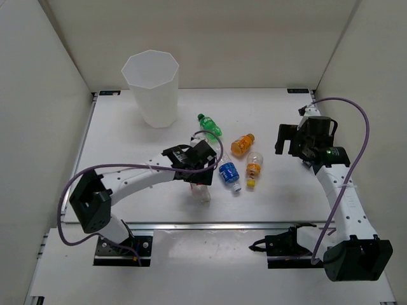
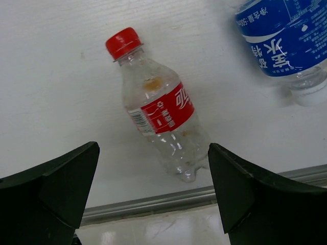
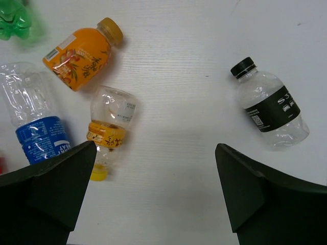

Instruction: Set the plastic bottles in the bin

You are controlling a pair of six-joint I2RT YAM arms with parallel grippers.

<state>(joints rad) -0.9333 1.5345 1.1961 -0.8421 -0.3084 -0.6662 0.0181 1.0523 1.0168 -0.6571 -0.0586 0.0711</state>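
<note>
The left gripper (image 2: 153,149) is wide open and holds nothing. Under it, between its two fingers, lies a small clear plastic bottle with a red label and red cap (image 2: 161,109). The cap points away from the hand. Past the right finger lies a clear bottle with a blue label (image 2: 286,35). The tall white see-through plastic bin (image 1: 152,86) stands well away, far ahead of this hand and to its left, on the white table (image 1: 127,140).

The right gripper (image 3: 156,148) is wide open and empty too. Ahead of it on the right lies a clear bottle with a black label and black cap (image 3: 268,104). Ahead on the left lie a clear bottle with an orange-yellow label and yellow cap (image 3: 110,130), an orange bottle (image 3: 82,58) and a green bottle (image 3: 13,20).
</note>
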